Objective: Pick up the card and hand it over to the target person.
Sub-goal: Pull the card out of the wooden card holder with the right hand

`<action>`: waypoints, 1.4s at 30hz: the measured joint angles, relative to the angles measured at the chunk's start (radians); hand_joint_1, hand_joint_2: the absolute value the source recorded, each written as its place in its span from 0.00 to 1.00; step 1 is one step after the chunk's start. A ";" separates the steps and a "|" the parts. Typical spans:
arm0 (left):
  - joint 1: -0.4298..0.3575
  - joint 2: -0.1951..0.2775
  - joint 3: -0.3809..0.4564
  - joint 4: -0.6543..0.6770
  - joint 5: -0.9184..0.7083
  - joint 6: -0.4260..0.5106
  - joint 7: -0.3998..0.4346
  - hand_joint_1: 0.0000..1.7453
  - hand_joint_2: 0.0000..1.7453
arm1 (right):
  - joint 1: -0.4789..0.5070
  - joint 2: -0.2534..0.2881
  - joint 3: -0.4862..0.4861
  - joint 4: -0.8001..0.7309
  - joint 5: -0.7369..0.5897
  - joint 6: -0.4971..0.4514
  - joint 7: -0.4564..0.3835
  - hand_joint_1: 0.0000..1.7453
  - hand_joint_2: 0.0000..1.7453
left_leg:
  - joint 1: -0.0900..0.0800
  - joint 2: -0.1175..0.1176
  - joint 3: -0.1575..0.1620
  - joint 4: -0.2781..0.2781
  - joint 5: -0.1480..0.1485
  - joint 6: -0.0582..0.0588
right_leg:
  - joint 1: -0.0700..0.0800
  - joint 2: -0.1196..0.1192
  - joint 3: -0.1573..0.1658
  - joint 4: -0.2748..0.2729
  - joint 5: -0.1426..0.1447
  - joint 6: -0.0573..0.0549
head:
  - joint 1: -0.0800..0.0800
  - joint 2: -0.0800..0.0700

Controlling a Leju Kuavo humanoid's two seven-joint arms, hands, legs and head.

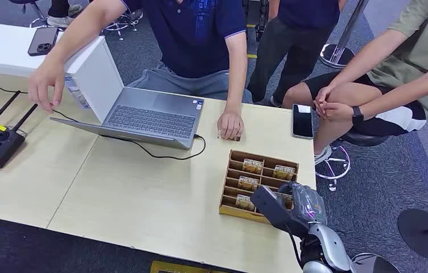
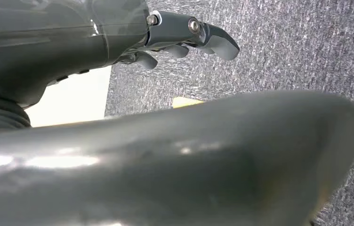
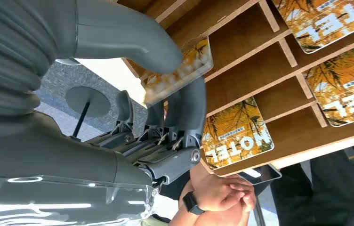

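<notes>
— What is seen of the card (image 3: 180, 70)?
— An orange, leaf-printed card is pinched between the thumb and fingers (image 3: 184, 110) of the right hand (image 3: 165, 94), at the near-right corner of the wooden organizer (image 1: 231, 211).
— How is it posed?
— It is tilted, one edge lifted clear of the wooden dividers.
— And the target person?
— A seated person (image 1: 200, 34) in a dark blue shirt is found across the table, one hand (image 1: 230, 124) rested on the tabletop just beyond the organizer.

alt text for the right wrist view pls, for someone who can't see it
Close view from behind the robot's right hand, which pinches an orange hotel card between thumb and fingers at a wooden slotted card box. More orange cards marked HOTEL lie in neighbouring slots, and a person's clasped hands with a dark wristwatch show beyond the box.
</notes>
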 joint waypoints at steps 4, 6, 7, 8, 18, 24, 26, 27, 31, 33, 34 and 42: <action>0.000 0.000 0.000 0.000 0.000 0.000 0.000 0.00 0.00 | 0.000 0.000 0.000 0.000 0.000 0.000 0.000 0.72 1.00 | 0.000 -0.001 -0.001 0.002 -0.001 0.000 | 0.000 -0.001 -0.001 0.002 -0.001 0.001 | 0.000 0.000; 0.000 0.000 0.000 0.001 0.000 0.000 0.000 0.00 0.00 | 0.000 0.000 0.000 0.001 -0.001 0.000 0.000 0.73 1.00 | 0.000 -0.001 -0.001 0.001 -0.001 0.000 | 0.000 -0.001 -0.001 0.001 -0.001 0.000 | 0.000 0.000; 0.000 0.000 0.000 0.001 0.000 0.000 0.000 0.00 0.00 | 0.000 0.000 0.000 0.001 -0.001 0.000 0.000 0.74 1.00 | 0.000 0.000 0.000 0.001 0.000 0.000 | 0.000 0.000 0.000 0.001 0.000 0.000 | 0.000 0.000; 0.000 0.000 0.000 0.001 -0.001 0.001 0.000 0.00 0.00 | 0.000 0.000 0.000 0.001 -0.002 0.000 0.000 0.74 1.00 | 0.000 0.000 0.000 0.000 0.000 0.000 | 0.000 0.000 0.000 0.001 0.000 0.000 | 0.000 0.000; -0.002 0.001 -0.020 0.001 -0.021 -0.008 0.003 0.00 1.00 | 0.003 -0.001 -0.001 -0.001 -0.005 -0.005 -0.001 0.80 1.00 | 0.000 -0.001 -0.001 0.001 0.000 0.000 | 0.000 -0.001 0.000 0.001 -0.001 0.000 | 0.000 0.000; -0.001 0.001 -0.001 0.002 -0.003 0.004 0.003 0.00 1.00 | 0.004 -0.003 -0.005 -0.033 -0.002 -0.022 -0.005 0.80 1.00 | 0.000 -0.001 -0.001 0.001 0.000 0.000 | 0.000 -0.001 -0.001 0.001 -0.001 0.000 | 0.000 0.000; -0.001 0.001 0.002 0.001 -0.001 0.005 0.005 0.00 1.00 | 0.004 -0.009 -0.013 -0.073 0.008 -0.035 -0.006 0.80 1.00 | 0.000 -0.001 -0.001 0.001 -0.001 0.000 | 0.000 -0.001 -0.001 0.002 -0.001 0.000 | 0.000 0.000; -0.001 0.001 0.003 0.001 0.000 0.006 0.006 0.00 1.00 | 0.005 -0.012 -0.020 -0.096 0.013 -0.040 -0.007 0.80 1.00 | 0.000 -0.001 -0.001 0.001 -0.001 0.000 | 0.000 -0.001 -0.001 0.002 -0.001 0.001 | 0.000 0.000; 0.000 0.001 0.006 -0.001 0.003 0.007 0.007 0.00 1.00 | 0.008 -0.019 -0.047 -0.183 0.023 -0.046 -0.010 0.80 1.00 | -0.001 -0.001 -0.003 0.003 -0.001 0.000 | -0.001 -0.001 -0.003 0.003 -0.002 0.001 | 0.000 0.000; 0.000 0.001 0.008 -0.001 0.004 0.006 0.006 0.00 1.00 | 0.007 -0.020 -0.064 -0.235 0.028 -0.058 -0.023 0.80 1.00 | -0.001 -0.001 -0.003 0.003 -0.001 0.000 | -0.001 -0.001 -0.003 0.004 -0.002 0.001 | 0.000 0.000; 0.000 0.000 0.009 -0.001 0.004 0.006 0.006 0.00 1.00 | 0.005 -0.020 -0.071 -0.259 0.031 -0.060 -0.027 0.80 1.00 | -0.001 -0.002 -0.003 0.003 -0.001 0.000 | -0.001 -0.002 -0.003 0.004 -0.002 0.001 | 0.000 0.000; 0.001 0.002 0.002 -0.002 -0.005 -0.005 0.000 0.00 1.00 | -0.042 0.007 -0.087 -0.305 -0.137 -0.132 -0.149 0.80 1.00 | -0.001 -0.001 -0.003 0.003 -0.001 0.000 | -0.001 -0.001 -0.004 0.004 -0.002 0.001 | 0.000 0.000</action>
